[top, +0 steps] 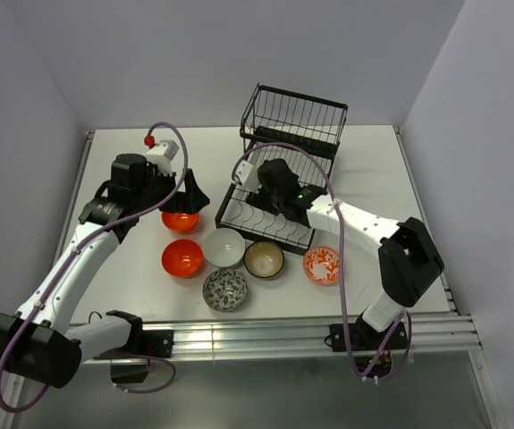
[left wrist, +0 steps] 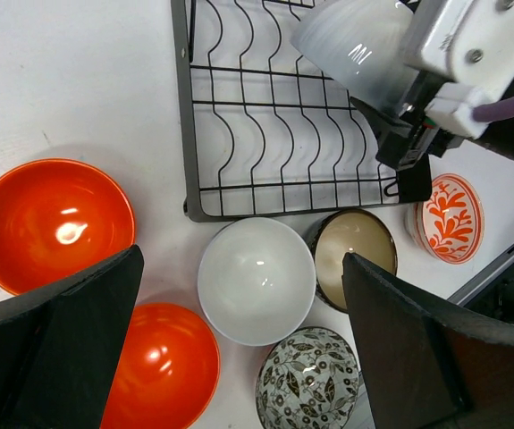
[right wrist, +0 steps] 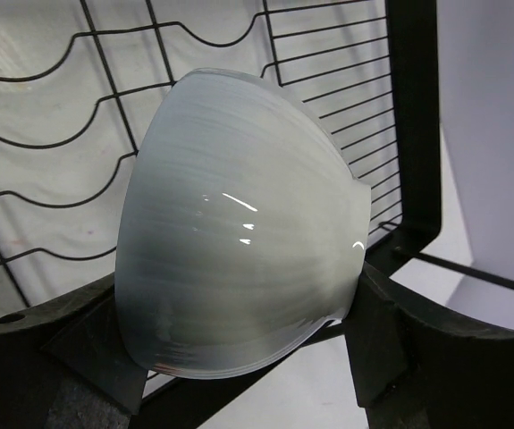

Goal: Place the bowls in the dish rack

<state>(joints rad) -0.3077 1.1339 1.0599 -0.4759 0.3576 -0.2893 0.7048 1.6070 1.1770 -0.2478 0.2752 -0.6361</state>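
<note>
White bowl [right wrist: 239, 223], hidden in top view, is clamped by R gripper [right wrist: 243, 353] over rack [right wrist: 413, 134]; L gripper [left wrist: 239, 335] is spread wide.

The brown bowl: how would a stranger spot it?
Find the black dish rack. Along its near edge, the brown bowl sits between a plain white bowl and an orange-and-white bowl. Only it has a tan inside and dark rim.

White table [top: 113, 161], dish rack [top: 255, 220], six bowls [top: 224, 248] beside it
</note>
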